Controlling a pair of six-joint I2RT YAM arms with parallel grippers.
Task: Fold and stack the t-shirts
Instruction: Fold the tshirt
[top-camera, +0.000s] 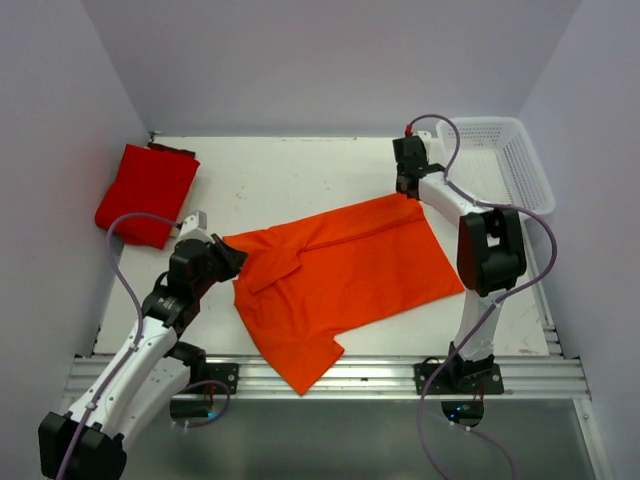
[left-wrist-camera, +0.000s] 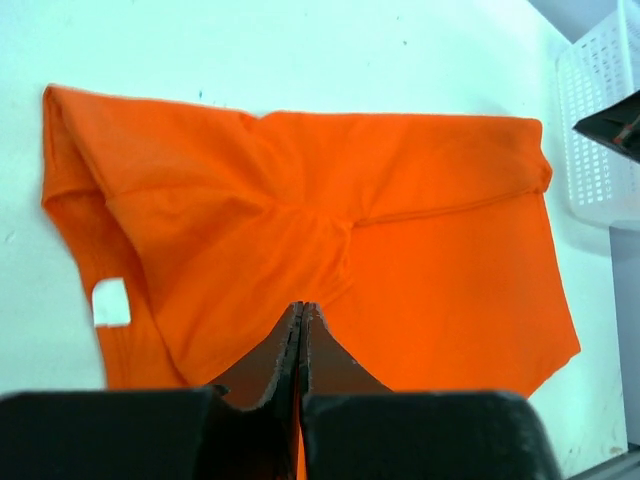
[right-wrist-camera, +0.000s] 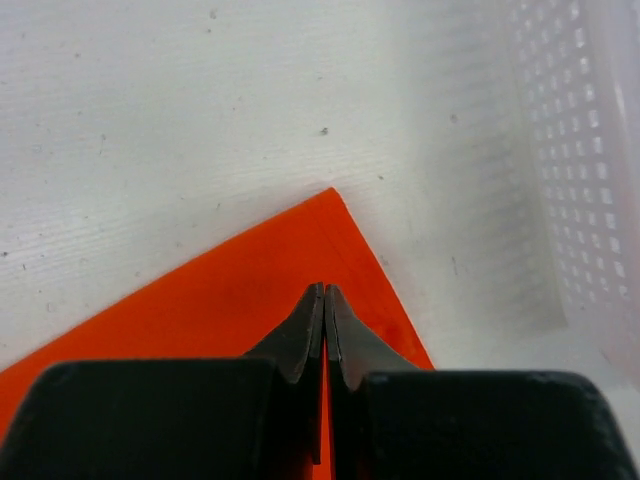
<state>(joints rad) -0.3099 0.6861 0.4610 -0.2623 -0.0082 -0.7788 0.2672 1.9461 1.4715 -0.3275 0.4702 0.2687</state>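
The bright orange t-shirt (top-camera: 340, 265) lies spread across the middle of the table, one sleeve hanging toward the front rail. My left gripper (top-camera: 232, 256) is at its left edge, near the collar. In the left wrist view the gripper (left-wrist-camera: 302, 308) is shut with nothing between its jaws. My right gripper (top-camera: 410, 190) is at the shirt's far right corner. In the right wrist view it (right-wrist-camera: 324, 290) is shut above that corner (right-wrist-camera: 330, 225). The deeper red t-shirt (top-camera: 145, 192) lies folded at the far left.
A white mesh basket (top-camera: 510, 160) stands at the back right, close to the right arm; it also shows in the left wrist view (left-wrist-camera: 600, 130) and the right wrist view (right-wrist-camera: 580, 150). Grey walls enclose the table. A metal rail (top-camera: 330, 378) runs along the front edge.
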